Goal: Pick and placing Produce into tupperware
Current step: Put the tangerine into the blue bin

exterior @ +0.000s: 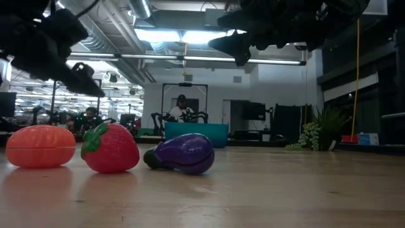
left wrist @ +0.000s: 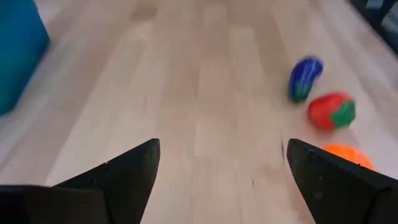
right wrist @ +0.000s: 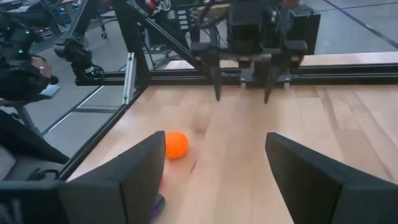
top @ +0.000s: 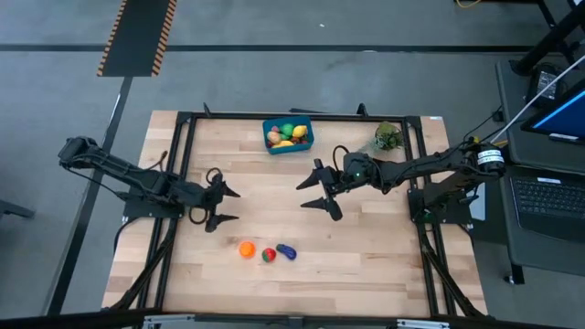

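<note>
An orange [top: 247, 249], a red strawberry [top: 268, 255] and a purple eggplant [top: 287, 251] lie in a row on the wooden table near its front edge; they also show in the low view, orange [exterior: 40, 146], strawberry [exterior: 111, 149], eggplant [exterior: 182, 153]. The blue tupperware [top: 288, 135] stands at the far middle with several produce pieces inside. My left gripper [top: 222, 206] is open and empty, left of centre, above the table. My right gripper [top: 318, 192] is open and empty near the table's middle, between the box and the three pieces.
A leafy green sprig [top: 388, 137] lies at the far right of the table. A black frame [top: 302, 116] runs round the tabletop. People sit at desks in the room beyond the table [exterior: 182, 107]. A laptop [top: 548, 196] stands on a side desk at the right.
</note>
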{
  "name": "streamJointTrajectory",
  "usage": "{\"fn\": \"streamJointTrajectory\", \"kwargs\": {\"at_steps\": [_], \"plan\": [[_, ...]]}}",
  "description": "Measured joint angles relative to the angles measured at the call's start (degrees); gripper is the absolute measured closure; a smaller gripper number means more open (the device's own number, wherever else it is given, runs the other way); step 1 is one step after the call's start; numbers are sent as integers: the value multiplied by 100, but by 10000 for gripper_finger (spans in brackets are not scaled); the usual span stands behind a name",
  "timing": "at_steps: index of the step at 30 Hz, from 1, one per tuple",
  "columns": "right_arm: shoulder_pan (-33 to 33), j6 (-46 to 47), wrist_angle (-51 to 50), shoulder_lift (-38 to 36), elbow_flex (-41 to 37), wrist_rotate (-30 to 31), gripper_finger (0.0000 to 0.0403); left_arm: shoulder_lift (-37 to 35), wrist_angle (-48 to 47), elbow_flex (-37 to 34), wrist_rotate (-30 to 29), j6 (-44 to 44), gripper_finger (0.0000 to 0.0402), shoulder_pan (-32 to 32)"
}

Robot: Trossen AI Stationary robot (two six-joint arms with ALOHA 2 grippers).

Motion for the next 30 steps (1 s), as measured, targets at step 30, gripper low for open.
{"fn": "streamJointTrajectory", "kwargs": {"at_steps": [30], "plan": [[214,-321,-333,2,2,-2,124,3737,-2754,3556,874,-877,60,-945]]}}
